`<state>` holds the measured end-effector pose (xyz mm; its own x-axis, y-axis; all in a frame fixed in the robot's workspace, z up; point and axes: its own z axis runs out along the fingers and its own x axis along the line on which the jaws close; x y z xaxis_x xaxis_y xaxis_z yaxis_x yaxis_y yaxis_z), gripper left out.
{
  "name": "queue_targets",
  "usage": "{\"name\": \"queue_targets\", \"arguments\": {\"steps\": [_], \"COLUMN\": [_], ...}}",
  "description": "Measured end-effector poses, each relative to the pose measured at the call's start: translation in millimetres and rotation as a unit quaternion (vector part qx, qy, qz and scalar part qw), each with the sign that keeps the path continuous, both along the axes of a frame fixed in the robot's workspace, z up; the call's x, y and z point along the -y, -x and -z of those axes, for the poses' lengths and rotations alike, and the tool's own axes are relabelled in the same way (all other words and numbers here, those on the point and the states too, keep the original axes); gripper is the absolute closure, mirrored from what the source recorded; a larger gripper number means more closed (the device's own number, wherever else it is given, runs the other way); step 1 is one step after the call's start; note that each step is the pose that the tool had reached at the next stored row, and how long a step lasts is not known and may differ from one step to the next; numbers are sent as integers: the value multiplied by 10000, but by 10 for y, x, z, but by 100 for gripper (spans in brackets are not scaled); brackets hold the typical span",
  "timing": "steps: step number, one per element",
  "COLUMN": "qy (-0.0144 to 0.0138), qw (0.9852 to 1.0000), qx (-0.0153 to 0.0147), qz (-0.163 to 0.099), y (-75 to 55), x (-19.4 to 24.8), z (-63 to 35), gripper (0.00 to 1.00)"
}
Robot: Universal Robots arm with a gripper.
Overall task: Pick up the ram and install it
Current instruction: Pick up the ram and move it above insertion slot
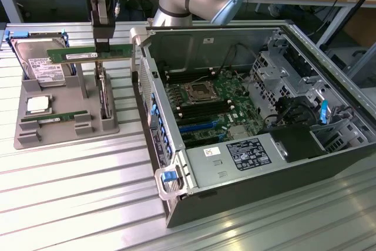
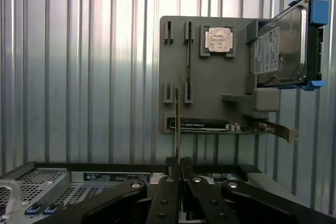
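The ram (image 1: 73, 56) is a long green stick with a white label. It hangs level above the grey holder tray (image 1: 64, 127) at the exterior view's left. My gripper (image 1: 101, 45) comes down from above and is shut on the stick's upper edge, right of its middle. In the wrist view the ram (image 2: 178, 114) shows edge-on as a thin line running out from between my fingers (image 2: 178, 162). The open computer case (image 1: 329, 145) lies to the exterior view's right, with its motherboard (image 1: 205, 101) and memory slots exposed.
The tray also carries a second green stick (image 1: 50, 119), a square silver processor (image 1: 37, 105), a hard drive (image 1: 41, 66) in a blue frame and an upright card (image 1: 104, 98). The case's raised side wall (image 1: 154, 116) stands between tray and motherboard. The table (image 1: 70, 204) is ribbed metal.
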<state>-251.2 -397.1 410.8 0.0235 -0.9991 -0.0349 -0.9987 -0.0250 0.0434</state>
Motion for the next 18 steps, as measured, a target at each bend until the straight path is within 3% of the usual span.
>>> {"name": "queue_targets", "arguments": {"steps": [18], "qy": [0], "qw": [10000], "qx": [0], "qz": [0], "y": [-145], "x": [0], "z": [0], "gripper": [88]}}
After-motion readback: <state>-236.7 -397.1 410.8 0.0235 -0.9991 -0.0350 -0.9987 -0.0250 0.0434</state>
